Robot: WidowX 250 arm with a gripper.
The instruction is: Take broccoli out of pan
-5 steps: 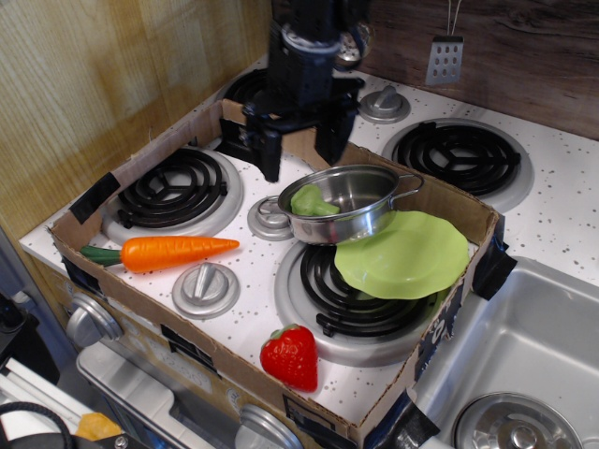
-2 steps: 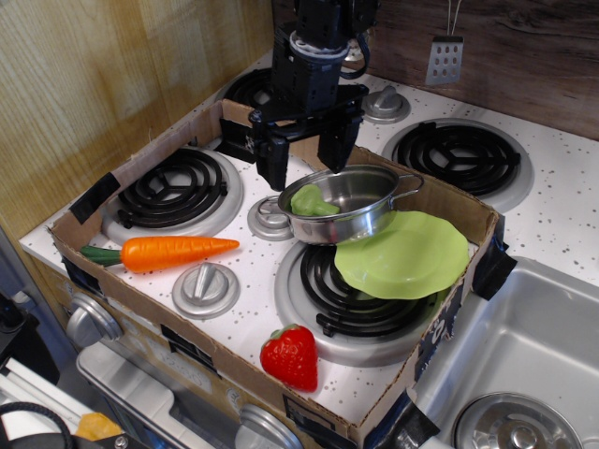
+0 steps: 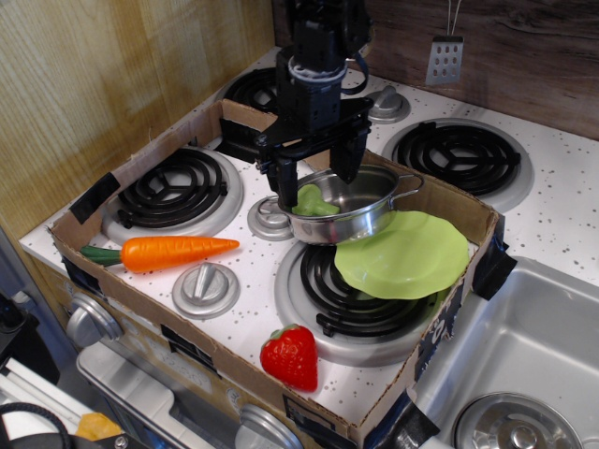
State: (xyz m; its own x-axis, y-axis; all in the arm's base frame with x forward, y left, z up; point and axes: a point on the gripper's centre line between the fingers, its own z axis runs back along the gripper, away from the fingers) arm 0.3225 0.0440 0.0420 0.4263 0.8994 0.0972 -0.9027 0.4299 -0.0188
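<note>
The steel pan [image 3: 360, 221] with loop handles sits on the toy stove, partly resting on a lime-green plate. The pale-green broccoli [image 3: 312, 201] lies inside it against the left wall. My black gripper [image 3: 318, 185] hangs open directly over the pan's left side. One finger is at the rim beside the broccoli and the other is over the pan's inside. It holds nothing.
A lime-green plate [image 3: 407, 254] lies on the front right burner. An orange carrot [image 3: 173, 251] and a red strawberry [image 3: 291, 356] lie at the front. A cardboard frame [image 3: 150, 323] rings the stovetop. A sink [image 3: 533, 346] is at the right.
My gripper has moved right and down, from behind the pan's left side to over the pan and the broccoli. The jaws stay open. The pan and the broccoli have not moved.
</note>
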